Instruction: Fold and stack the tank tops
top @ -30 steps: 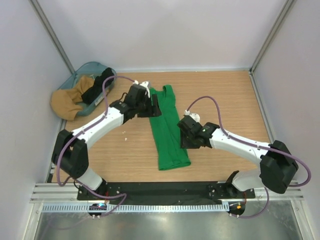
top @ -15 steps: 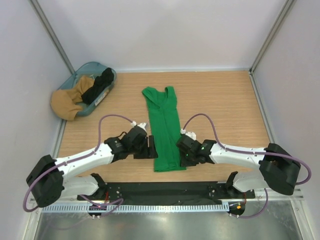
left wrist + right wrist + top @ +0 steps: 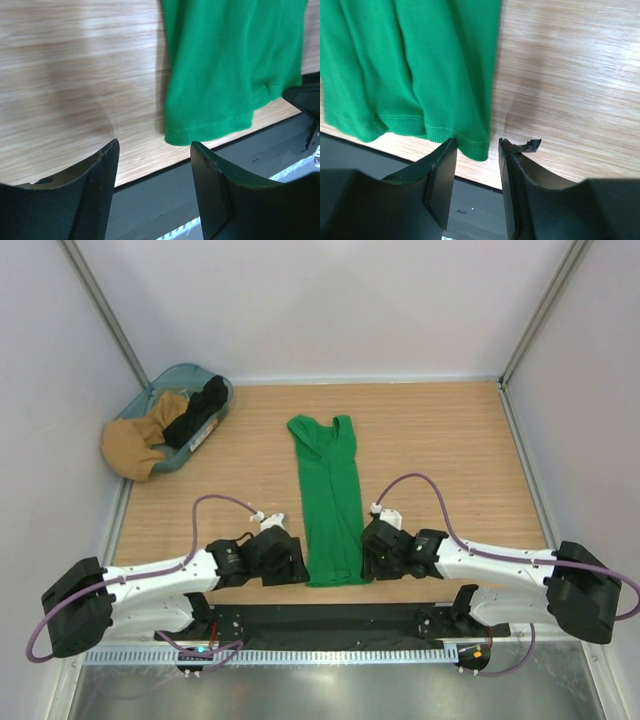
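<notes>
Down the middle of the wooden surface [image 3: 450, 460] lies the green tank top [image 3: 330, 490], folded lengthwise into a long narrow strip, its straps and neckline at the far end and its hem at the near edge, just short of the black base rail [image 3: 330, 618]. Both arms are drawn in low along that near edge, one on each side of the hem. Just left of the hem sits the left end effector [image 3: 290, 562]; its wrist view shows the two dark fingers [image 3: 100, 190] set wide apart with only bare wood and the dark rail between them, and the hem's left corner lying flat a little beyond the tips, not touched. Just right of the hem sits the right end effector [image 3: 372, 560]; its fingers [image 3: 442, 175] are parted by a narrower gap, and the hem's right corner reaches down to the mouth of that gap without being pinched, though whether the cloth brushes a pad cannot be told. At the far left corner, well apart from the arms, a blue basket [image 3: 225, 390] holds the black tank top [image 3: 200, 410], crumpled, beside a tan garment [image 3: 135, 445] that spills over the basket's left side.
</notes>
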Robot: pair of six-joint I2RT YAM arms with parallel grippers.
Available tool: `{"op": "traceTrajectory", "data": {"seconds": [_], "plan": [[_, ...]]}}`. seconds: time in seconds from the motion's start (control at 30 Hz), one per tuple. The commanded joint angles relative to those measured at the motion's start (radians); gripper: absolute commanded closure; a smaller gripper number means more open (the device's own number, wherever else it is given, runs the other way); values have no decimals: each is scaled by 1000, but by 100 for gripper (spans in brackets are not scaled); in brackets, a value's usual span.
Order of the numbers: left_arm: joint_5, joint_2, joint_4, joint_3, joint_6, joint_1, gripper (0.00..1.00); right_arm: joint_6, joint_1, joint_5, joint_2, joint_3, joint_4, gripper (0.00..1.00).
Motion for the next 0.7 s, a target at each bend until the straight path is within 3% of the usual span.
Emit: {"op": "traceTrajectory", "data": {"seconds": [0.0, 0.23, 0.33, 0.43, 0.53, 0.57, 0.67], "plan": [[-52, 16, 78, 11, -64, -42, 39, 2, 5, 28, 14, -10, 13, 54], [-38, 140, 214, 11, -104, -75, 37, -3, 7, 27, 40, -32, 53, 54], [-35, 186, 252, 8, -114, -79, 42, -12, 5, 19, 55, -29, 67, 57], [-24, 221, 282, 8, -124, -90, 65, -23, 7, 2, 60, -23, 76, 64], [-20, 246, 302, 13, -136, -113, 72, -32, 5, -24, 60, -16, 78, 71], [-20, 247, 303, 17, -142, -121, 79, -36, 8, -29, 59, -13, 72, 74], [-27, 244, 302, 22, -157, -148, 98, -36, 14, -30, 39, 0, 46, 96]]}}
